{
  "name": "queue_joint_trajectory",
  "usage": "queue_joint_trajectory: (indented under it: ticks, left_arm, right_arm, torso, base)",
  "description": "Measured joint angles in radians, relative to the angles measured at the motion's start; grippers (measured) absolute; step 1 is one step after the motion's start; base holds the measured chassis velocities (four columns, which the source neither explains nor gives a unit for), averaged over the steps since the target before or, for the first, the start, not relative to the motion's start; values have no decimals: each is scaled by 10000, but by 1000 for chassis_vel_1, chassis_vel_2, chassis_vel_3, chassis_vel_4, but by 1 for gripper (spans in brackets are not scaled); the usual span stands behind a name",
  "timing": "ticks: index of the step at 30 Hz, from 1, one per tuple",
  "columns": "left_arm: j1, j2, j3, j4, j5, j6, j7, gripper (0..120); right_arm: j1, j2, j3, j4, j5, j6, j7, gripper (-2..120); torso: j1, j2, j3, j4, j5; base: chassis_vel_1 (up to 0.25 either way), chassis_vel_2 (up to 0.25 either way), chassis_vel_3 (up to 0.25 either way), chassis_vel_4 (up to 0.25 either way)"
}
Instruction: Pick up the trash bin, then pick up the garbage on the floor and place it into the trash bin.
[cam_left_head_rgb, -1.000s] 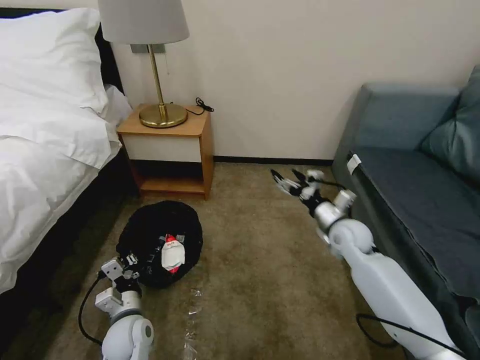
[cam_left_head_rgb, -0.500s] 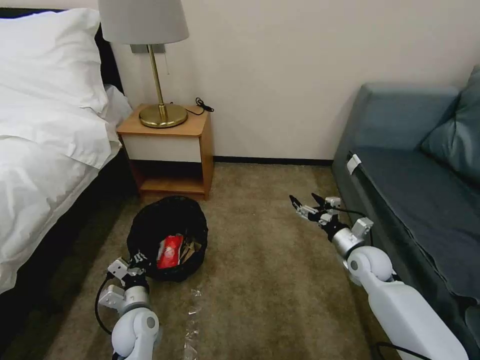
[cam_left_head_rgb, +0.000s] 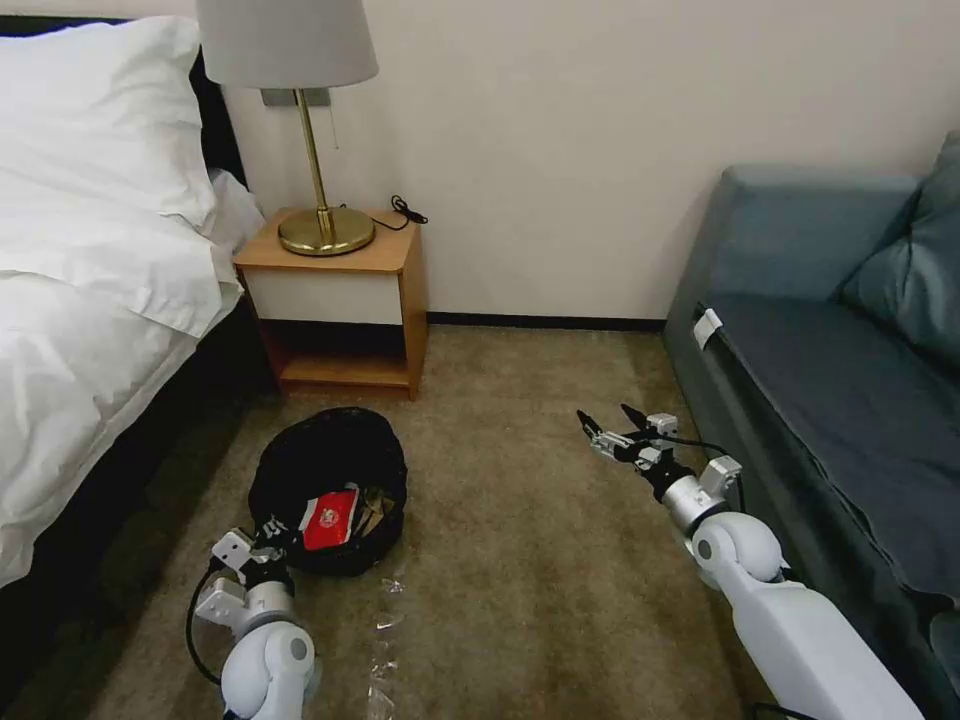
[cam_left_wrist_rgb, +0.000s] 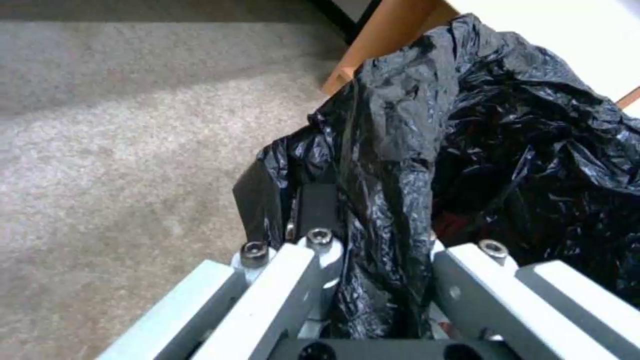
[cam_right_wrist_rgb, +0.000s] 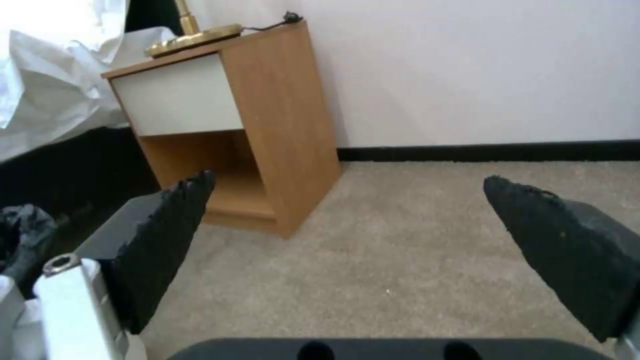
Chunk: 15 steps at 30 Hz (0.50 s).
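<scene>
I see trash bin (cam_left_head_rgb: 330, 460) held up near nightstand (cam_left_head_rgb: 340, 300), tilted toward me | inside: red-and-white packet (cam_left_head_rgb: 330, 520), brownish wrapper beside it | left gripper (cam_left_head_rgb: 272, 533) jaws clamped on its black-lined rim | right gripper (cam_left_head_rgb: 607, 428) jaws spread, holding nothing, above carpet near sofa (cam_left_head_rgb: 830, 400)

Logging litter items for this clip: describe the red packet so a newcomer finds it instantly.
Start at the wooden nightstand beside the bed. Before it, my left gripper holds up the trash bin, black-lined. The red-and-white packet lies inside, the only bright red thing there.
</scene>
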Motion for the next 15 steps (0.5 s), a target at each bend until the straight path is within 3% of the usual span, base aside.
queue_joint_trajectory:
  ticks: [15]
  left_arm:
    - [399, 0, 9, -665, 528, 362, 22, 60]
  right_arm:
    - [-56, 137, -106, -234, -237, 186, -129, 100]
  torso:
    - [0, 0, 0, -1, 0]
  base:
    - [0, 0, 0, 0]
